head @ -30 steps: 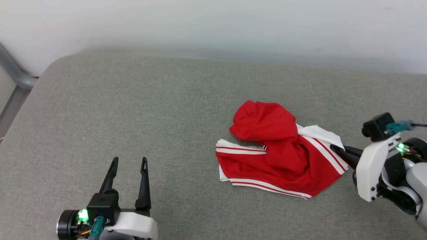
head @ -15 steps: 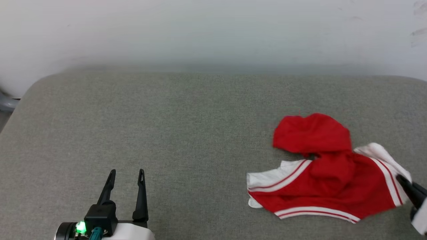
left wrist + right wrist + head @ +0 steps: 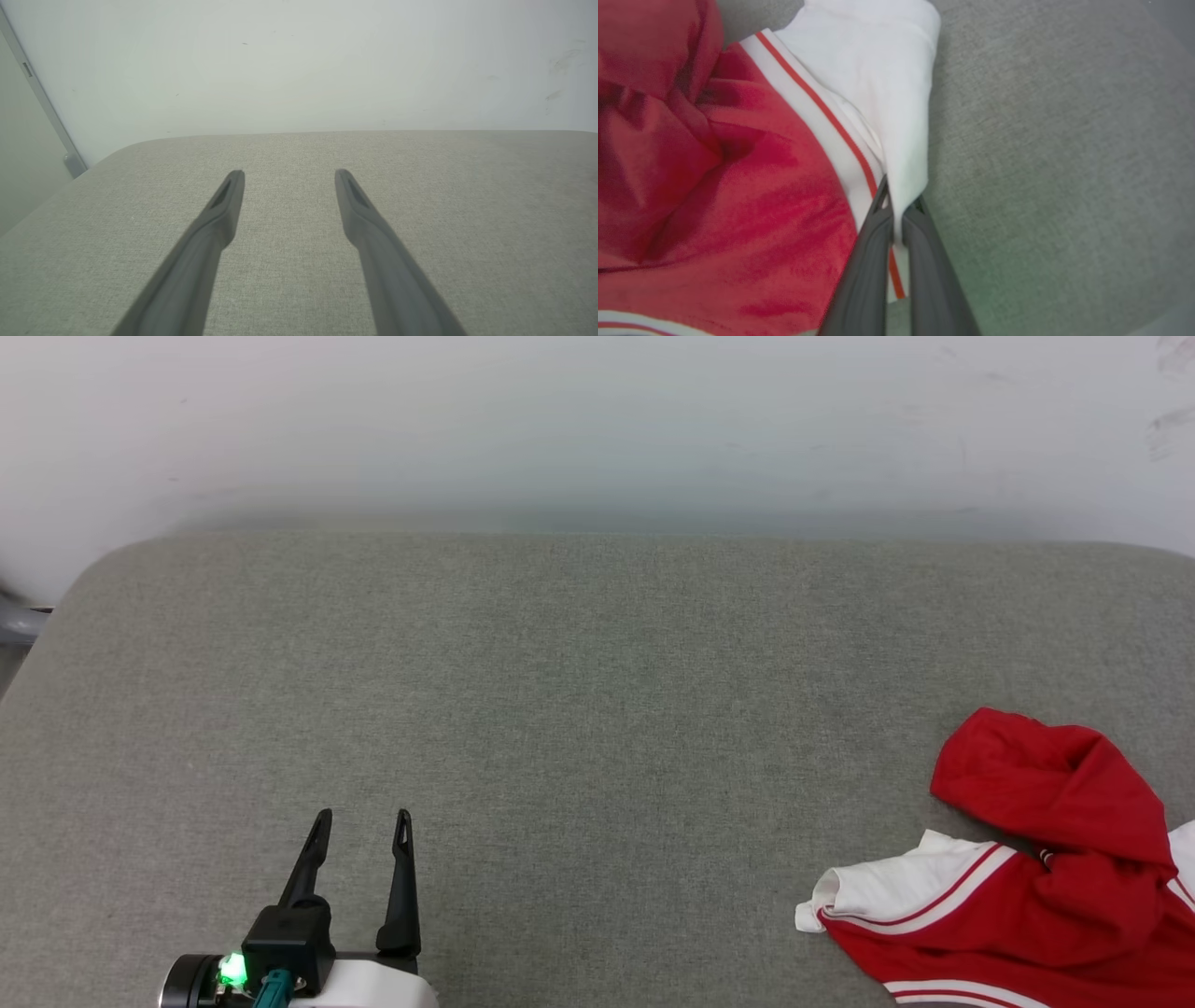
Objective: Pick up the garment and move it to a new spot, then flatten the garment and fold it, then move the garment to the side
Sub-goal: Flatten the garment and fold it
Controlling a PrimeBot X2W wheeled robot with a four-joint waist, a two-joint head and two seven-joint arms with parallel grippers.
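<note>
Right wrist view, up close: the right jaws' two dark fingers are pressed together on a plain white sleeve, beside the red-striped trim, of the crumpled red jersey-style T-shirt with white sleeves. The sleeve folds away beyond the tips onto the padded grey woven fabric surface. This grip can be seen from here and not from the head.

Left wrist view: the left jaws stand wide apart with nothing between them. Their dark fingers hover over bare grey fabric. Farther off are the pale wall and a slanting grey metal strip.

Head view: the left fingers rise at the lower left, with a green light at the wrist. The T-shirt lies bunched in the lower right corner, cut off by the frame edge and well apart from the left jaws. Half a second ago it lay nearer the middle of the surface, so it has slid to the robot's right, while the left jaws have kept their place.
</note>
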